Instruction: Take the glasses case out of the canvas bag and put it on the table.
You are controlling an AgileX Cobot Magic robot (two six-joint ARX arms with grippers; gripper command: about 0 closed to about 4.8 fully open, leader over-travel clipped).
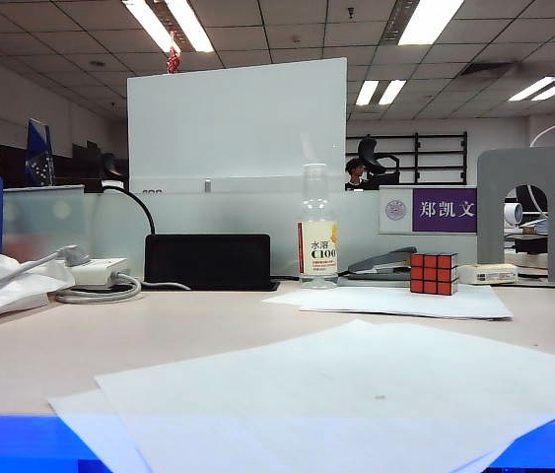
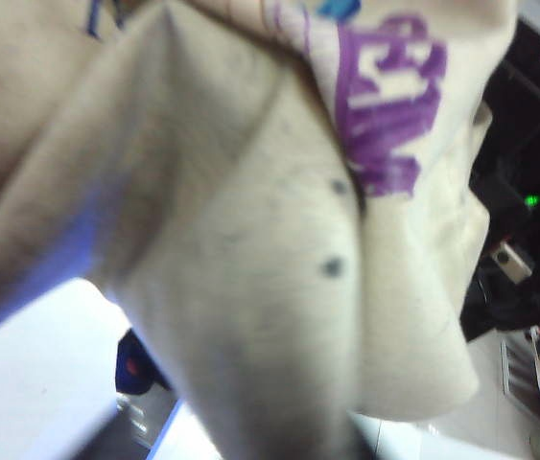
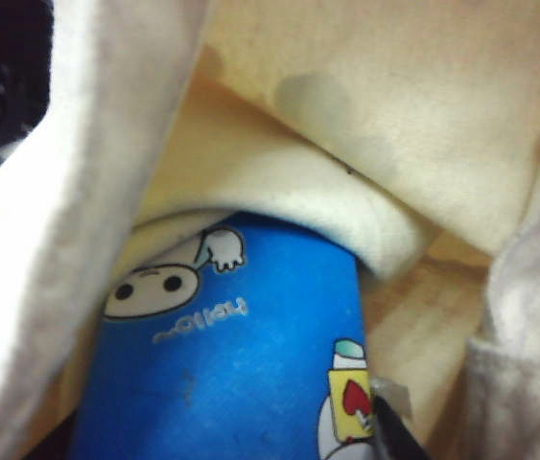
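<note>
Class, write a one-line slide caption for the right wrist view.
Blue cartoon-printed glasses case lying inside the folds of the beige canvas bag, dark fingertips of the right gripper at its edges.

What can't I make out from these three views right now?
- Exterior view: neither arm, the canvas bag nor the glasses case shows; only the table with papers and other things, and the room behind.
- Left wrist view: canvas bag fills much of the blurred frame; of the left gripper only the dark fingertips show, so any grip is unclear.
- Right wrist view: glasses case lies partly under bag folds, its ends cut off; of the right gripper only two dark fingertips show, so its grip is unclear.
</note>
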